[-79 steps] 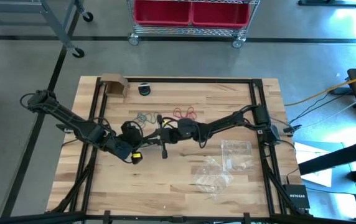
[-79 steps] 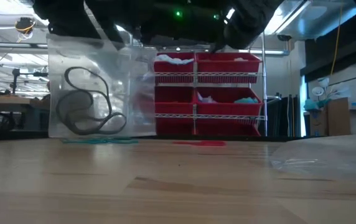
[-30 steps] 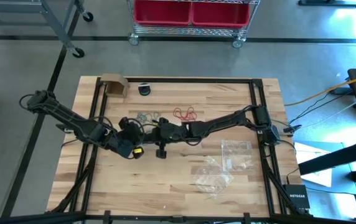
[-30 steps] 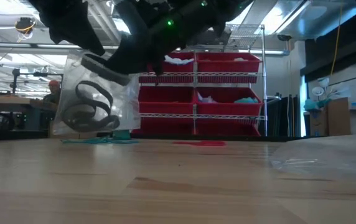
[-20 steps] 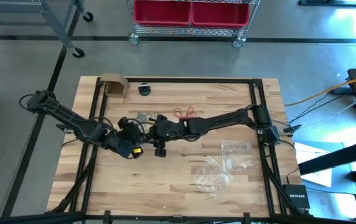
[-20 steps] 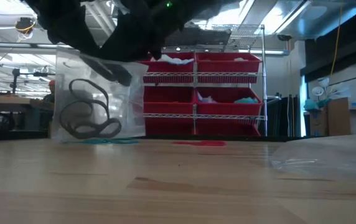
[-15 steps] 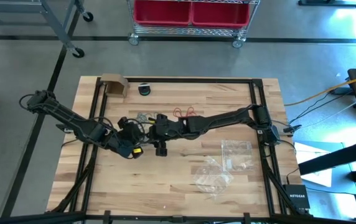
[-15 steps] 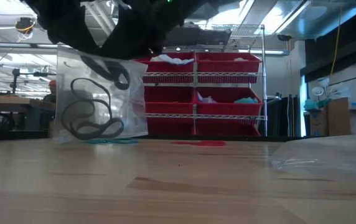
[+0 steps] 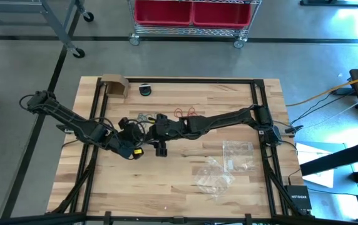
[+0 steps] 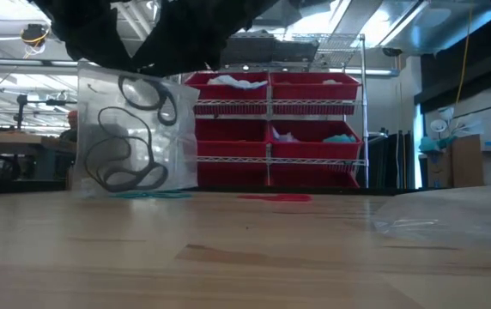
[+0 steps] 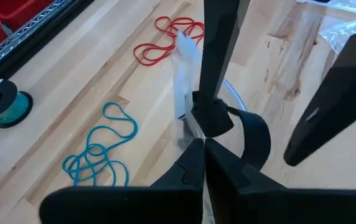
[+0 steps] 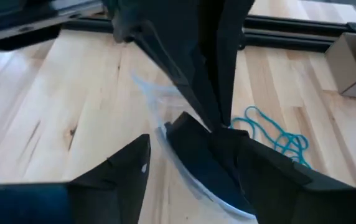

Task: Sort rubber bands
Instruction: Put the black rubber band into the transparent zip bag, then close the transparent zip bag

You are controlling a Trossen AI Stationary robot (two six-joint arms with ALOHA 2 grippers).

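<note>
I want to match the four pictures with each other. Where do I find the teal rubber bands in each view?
High view: teal rubber bands left of table centre, toward the back, mostly hidden by the arms.
Low view: flat teal streak on the wood under the clear bag.
Left wrist view: a loose tangle on bare wood.
Right wrist view: beside the dark fingers.
Shared landmark in all but the right wrist view: the red rubber bands lie nearby.

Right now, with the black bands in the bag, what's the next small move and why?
Probably close the right gripper at the bag. Its fingers stand open at the bag's mouth, the black bands hang inside, and the left gripper is shut on the bag's edge. Teal bands and red bands wait on the table.
</note>
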